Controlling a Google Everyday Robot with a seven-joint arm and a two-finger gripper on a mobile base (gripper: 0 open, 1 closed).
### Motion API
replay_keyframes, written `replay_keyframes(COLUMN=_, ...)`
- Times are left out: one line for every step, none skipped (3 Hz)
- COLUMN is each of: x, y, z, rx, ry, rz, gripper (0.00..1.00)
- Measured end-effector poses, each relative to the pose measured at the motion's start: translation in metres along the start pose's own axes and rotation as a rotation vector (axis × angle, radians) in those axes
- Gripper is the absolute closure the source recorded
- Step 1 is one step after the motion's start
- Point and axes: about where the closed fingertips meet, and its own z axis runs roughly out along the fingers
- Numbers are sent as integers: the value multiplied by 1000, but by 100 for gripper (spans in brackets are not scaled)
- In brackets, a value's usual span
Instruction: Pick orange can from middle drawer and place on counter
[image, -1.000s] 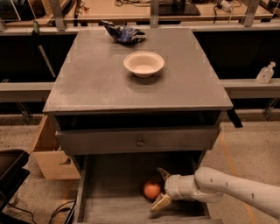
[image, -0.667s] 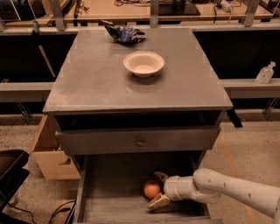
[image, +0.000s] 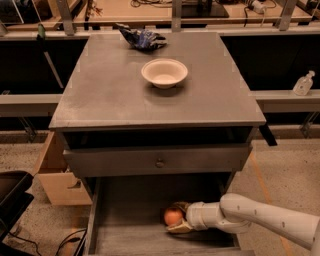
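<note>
The orange can (image: 172, 216) sat on the floor of the middle drawer (image: 130, 212), right at the tip of our claw (image: 176, 219), on the side away from the arm. The claw was closing on it.

floor: speckled beige hard floor (image: 285, 165) with an orange tape line (image: 261, 176) at right
left: open brown cardboard box (image: 56, 176) sat on the floor; black chair seat (image: 12, 192) lower left
back: long pale wooden tabletop (image: 150, 7) carried cables
right: clear plastic pump bottle (image: 303, 83) stood on long grey ledge (image: 287, 97)
gripper (image: 176, 218): was low, inside grey wooden middle drawer (image: 130, 200)
</note>
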Motion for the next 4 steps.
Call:
replay_keyframes(x=-1, y=1, z=2, rx=-3, ry=-1, rz=0, gripper=88)
replay_keyframes(x=-1, y=2, z=3, rx=-6, ry=-2, rz=0, gripper=100)
replay_keyframes(x=-5, y=5, z=6, rx=-28, ry=4, rz=-3, gripper=100)
replay_keyframes(x=-36, y=12, z=-12, rx=-14, ry=20, rz=8, gripper=100)
